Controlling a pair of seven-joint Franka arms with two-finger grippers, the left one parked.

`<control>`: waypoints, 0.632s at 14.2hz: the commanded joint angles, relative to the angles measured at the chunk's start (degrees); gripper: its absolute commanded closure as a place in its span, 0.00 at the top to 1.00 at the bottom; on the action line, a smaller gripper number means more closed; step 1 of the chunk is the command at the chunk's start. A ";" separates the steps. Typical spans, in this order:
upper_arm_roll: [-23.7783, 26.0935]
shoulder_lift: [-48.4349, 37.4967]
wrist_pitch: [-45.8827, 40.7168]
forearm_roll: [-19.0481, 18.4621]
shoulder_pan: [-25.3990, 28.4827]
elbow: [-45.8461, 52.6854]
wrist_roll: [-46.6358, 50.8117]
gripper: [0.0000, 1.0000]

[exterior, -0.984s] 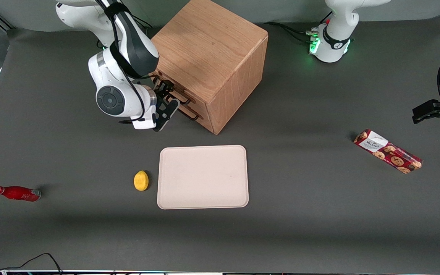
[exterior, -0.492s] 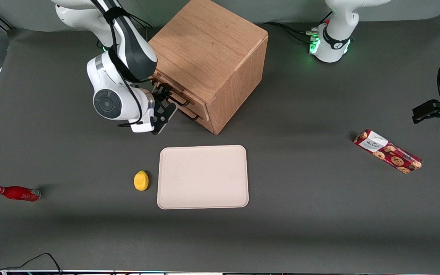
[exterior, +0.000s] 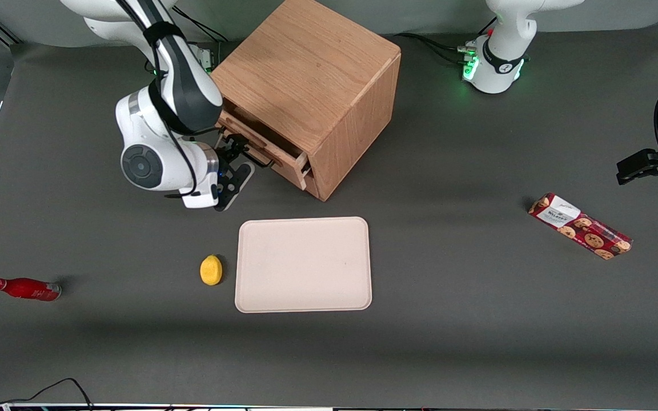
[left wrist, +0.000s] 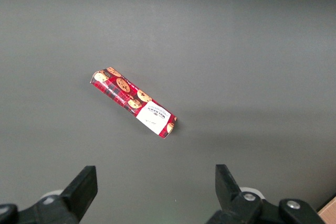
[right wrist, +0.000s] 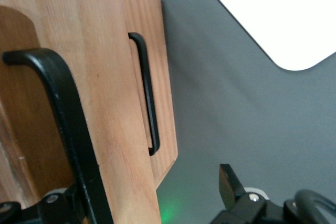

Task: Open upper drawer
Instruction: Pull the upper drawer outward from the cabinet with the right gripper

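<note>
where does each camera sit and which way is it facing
Front view: high, looking down on the table; right arm's hand at the upper drawer handle.
Right wrist view: on the working arm, close on the drawer fronts; its hand shows.
Left wrist view: looks down at the cookie pack.
Shared: drawers; cookie pack.

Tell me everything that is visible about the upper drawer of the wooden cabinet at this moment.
The upper drawer is a shallow tray of light oak-like wood with a flat front panel and a thin black bar handle. It is pulled partly out of the cabinet, so its front stands proud of the lower drawer, which looks closed. The gripper is at the handle, in front of the drawer. Only a strip of its inside is visible.
</note>
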 commanded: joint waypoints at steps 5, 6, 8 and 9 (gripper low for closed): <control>1.85 3.58 -0.39 1.53 -4.70 5.31 -3.05 1.00; 2.72 3.85 -0.39 1.44 -5.75 5.84 -3.49 1.00; 5.27 4.29 -0.39 1.00 -8.65 6.63 -3.76 1.00; 6.32 4.38 -0.39 0.74 -10.05 6.90 -3.76 1.00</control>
